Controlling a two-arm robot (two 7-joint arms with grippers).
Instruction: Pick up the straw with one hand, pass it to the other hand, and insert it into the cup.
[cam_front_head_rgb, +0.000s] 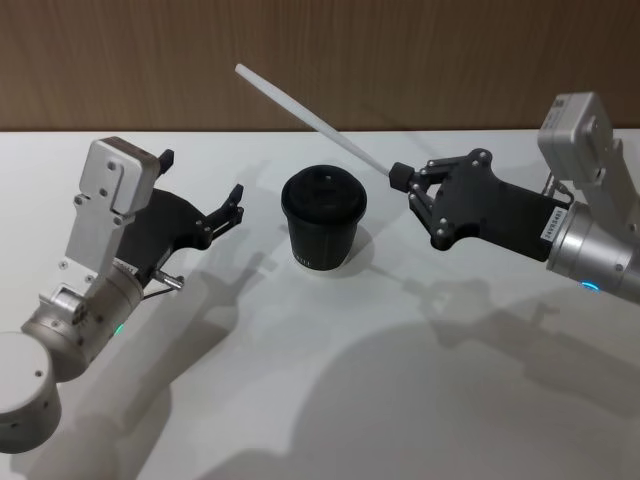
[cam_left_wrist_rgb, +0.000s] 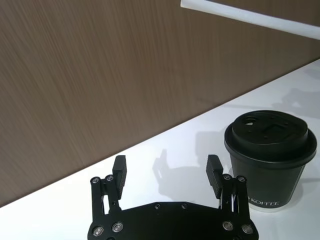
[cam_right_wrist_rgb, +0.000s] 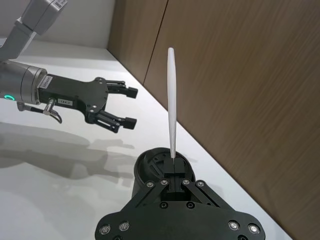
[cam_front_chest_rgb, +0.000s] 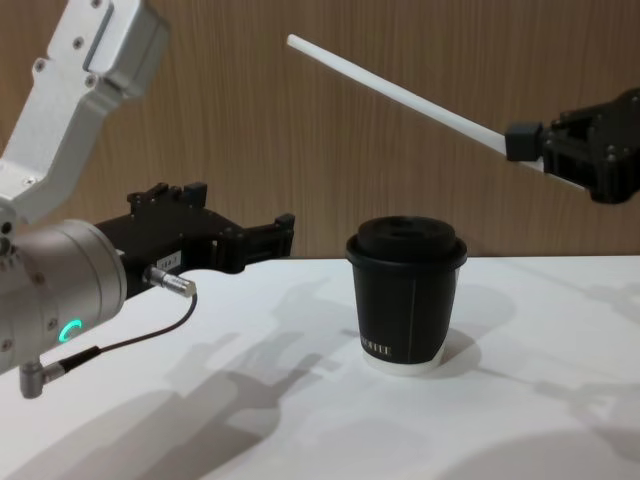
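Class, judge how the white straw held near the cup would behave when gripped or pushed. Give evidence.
Probably stiff and light: the right gripper pinches one end, yet the straw juts out straight, no sag. Thin and smooth-looking, it might swivel or slip in that pinch. Round, so on the table it would likely roll.

On the small black paper cup with a black plastic lid (cam_left_wrist_rgb: 267, 165), white lettering (cam_left_wrist_rgb: 265, 202) low on the wall, just above the white base, reads "KOFFEE". A narrow white label (cam_front_head_rgb: 553, 225) on the black body of the right gripper (cam_front_head_rgb: 400, 180) carries print too small to read. So does a small white sticker (cam_right_wrist_rgb: 63, 101) on the left gripper (cam_right_wrist_rgb: 130, 106).
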